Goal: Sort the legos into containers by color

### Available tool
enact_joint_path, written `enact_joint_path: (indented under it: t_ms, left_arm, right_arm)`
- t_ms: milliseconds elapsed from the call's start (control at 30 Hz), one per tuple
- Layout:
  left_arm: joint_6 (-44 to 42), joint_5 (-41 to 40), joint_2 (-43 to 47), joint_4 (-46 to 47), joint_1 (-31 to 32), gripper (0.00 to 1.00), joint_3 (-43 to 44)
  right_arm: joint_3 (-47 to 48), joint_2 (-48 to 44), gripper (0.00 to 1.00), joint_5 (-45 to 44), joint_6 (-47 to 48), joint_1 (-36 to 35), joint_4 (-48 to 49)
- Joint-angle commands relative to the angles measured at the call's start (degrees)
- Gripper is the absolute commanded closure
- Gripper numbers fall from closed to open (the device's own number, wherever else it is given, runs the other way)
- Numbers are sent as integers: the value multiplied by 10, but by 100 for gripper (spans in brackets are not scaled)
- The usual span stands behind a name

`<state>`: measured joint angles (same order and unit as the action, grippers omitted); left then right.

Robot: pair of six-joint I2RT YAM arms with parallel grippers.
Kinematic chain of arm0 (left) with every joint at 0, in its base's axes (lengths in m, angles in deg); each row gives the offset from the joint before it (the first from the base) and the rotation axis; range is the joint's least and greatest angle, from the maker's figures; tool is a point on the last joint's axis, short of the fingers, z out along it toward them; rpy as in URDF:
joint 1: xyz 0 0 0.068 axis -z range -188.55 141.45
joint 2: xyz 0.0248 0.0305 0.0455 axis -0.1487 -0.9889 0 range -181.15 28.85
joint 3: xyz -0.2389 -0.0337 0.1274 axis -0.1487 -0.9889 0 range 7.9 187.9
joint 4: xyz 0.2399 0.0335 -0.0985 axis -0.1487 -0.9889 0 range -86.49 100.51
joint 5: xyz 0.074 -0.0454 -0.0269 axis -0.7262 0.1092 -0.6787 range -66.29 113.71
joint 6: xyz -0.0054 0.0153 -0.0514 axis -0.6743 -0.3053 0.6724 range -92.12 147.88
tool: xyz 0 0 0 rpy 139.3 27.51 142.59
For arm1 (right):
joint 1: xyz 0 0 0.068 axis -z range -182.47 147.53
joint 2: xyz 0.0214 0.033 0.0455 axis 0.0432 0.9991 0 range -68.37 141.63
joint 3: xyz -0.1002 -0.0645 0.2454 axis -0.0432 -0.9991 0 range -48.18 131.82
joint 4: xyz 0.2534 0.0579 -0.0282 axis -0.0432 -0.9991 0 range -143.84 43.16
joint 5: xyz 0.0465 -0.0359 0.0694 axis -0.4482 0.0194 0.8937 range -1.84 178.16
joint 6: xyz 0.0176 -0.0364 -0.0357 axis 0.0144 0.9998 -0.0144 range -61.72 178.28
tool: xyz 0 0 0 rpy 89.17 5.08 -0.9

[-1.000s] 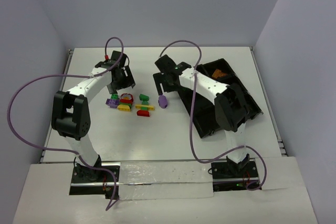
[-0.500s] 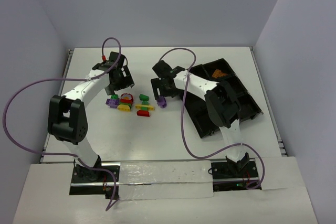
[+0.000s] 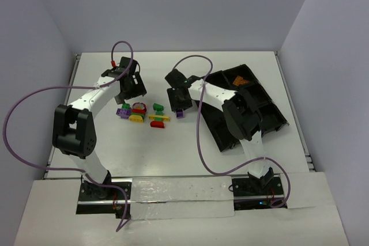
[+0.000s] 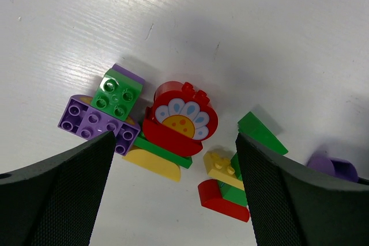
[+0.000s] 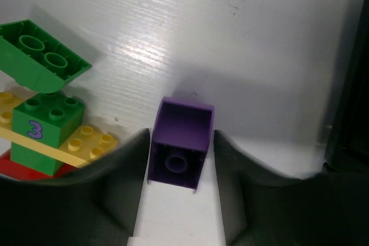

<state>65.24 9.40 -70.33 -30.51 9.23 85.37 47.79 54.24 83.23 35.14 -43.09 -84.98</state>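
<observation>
A: Where does the purple plastic brick [image 5: 180, 156] sit?

B: On the white tabletop [image 3: 173, 159], between the loose pile of bricks and the black divided tray [image 3: 277, 118]. It lies on its side with the hollow underside facing the wrist camera. It is just beside the green brick marked with a 3 [image 5: 43, 122], and not touching it.

A: And the right fingers [image 5: 124, 194]?

B: Drawn in narrow, one against each side wall of the brick, which rests on the tabletop. From these views it looks like a grip made and not yet lifted.

A: How will it handle?

B: I would judge it very light and stiff, with smooth, glossy walls, so the risk is slipping or twisting rather than crushing. The two flat parallel sides are the right place to hold it, about halfway up, with the pads square to them. A hold near one edge could let it pivot out.

A: And the left fingers [image 4: 57, 200]?

B: Spread wide and holding nothing. They hang over the pile with the red round brick with a flower print [image 4: 181, 120] between them. Its curved sides look harder to pinch than the flat ones.

A: How far along is the sorting?

B: Early, I think. Most bricks lie outside the tray.
</observation>
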Motion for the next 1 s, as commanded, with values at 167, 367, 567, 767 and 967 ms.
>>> enact_joint_path:
  t_ms: [167, 367, 567, 767, 967]
  left_arm:
    - [0, -20, 34, 1, -4, 7, -1]
    - [-1, -23, 38, 0, -4, 7, 1]
    - [-4, -18, 34, 0, -4, 7, 5]
    - [-11, -17, 23, -11, -3, 7, 23]
    - [-10, -11, 24, -18, -3, 8, 35]
  right_arm:
    - [37, -52, 85, -46, -39, -2, -31]
    - [21, -148, 85, -117, -55, 17, -78]
    - [-111, -282, 82, -162, -85, 88, -78]
    - [-193, -344, 82, -185, -102, 156, -68]
    - [-230, -336, 79, -172, -97, 187, -37]
